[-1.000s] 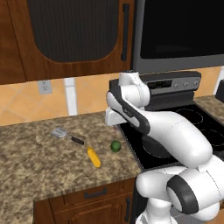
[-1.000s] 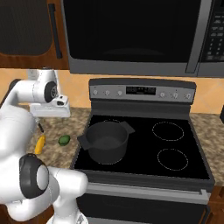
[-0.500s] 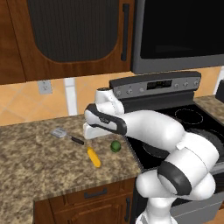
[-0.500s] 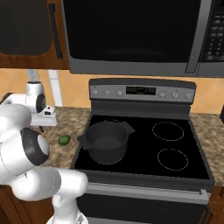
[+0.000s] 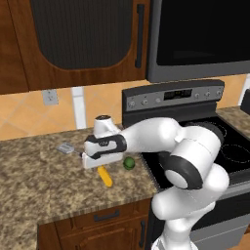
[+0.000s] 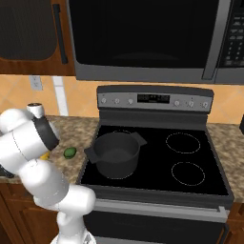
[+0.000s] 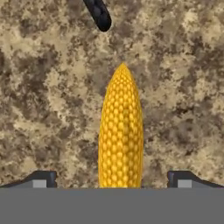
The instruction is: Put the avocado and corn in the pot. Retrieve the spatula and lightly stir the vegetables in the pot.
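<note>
Directly below the wide-apart jaws, the short bright-yellow corn cob [image 7: 121, 131] lies on the speckled brown granite worktop [image 7: 48, 100].
Seen from the hand, the cob runs lengthwise midway between the two dark fingertips [image 7: 43, 179], touching neither, its pointed end aimed at the thin black spatula handle [image 7: 99, 14], which lies just apart from it. From the left base, the gripper [image 5: 100, 163] hangs over the cob, with the small round dark-green avocado [image 5: 129, 163] just beside it. The dark grey round metal pot [image 6: 116, 154] stands on the black stovetop [image 6: 200, 157], well apart.
</note>
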You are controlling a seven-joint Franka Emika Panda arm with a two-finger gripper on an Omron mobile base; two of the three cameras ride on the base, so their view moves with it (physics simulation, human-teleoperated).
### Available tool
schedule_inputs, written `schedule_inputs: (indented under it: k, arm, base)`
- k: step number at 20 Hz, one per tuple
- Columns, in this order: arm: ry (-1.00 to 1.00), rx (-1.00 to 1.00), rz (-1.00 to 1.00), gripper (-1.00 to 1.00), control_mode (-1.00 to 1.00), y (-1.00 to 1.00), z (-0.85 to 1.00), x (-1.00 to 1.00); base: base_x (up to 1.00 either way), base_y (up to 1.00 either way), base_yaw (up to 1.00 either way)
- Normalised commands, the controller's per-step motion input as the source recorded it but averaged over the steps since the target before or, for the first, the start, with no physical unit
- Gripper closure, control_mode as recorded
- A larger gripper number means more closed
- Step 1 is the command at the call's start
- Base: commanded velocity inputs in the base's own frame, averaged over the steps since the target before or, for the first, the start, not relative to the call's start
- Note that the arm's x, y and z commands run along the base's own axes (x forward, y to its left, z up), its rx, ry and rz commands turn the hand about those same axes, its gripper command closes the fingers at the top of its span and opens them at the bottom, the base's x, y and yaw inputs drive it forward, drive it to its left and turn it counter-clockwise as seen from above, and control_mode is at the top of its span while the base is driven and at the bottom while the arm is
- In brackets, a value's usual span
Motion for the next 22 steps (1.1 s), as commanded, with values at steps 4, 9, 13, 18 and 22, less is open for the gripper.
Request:
schedule_inputs:
  k: [4,9,13,18,22]
  arm:
    - [0.00,-0.03,0.00,-1.00,-1.00,-0.02,-0.70,-0.08]
    - [0.00,0.00,0.00,-1.00,-1.00,0.00,-0.40,-0.16]
    - [-0.01,0.00,0.00,1.00,-1.00,0.00,-0.07,-0.06]
    - [-0.22,-0.01,-0.01,1.00,-1.00,-0.30,0.31,-0.38]
    - [-0.34,0.00,-0.08,1.00,-1.00,-0.80,1.00,-0.49]
  base:
    - [0.00,0.00,0.00]
    - [0.00,0.00,0.00]
    - [0.00,0.00,0.00]
    - [0.00,0.00,0.00]
    - [0.00,0.00,0.00]
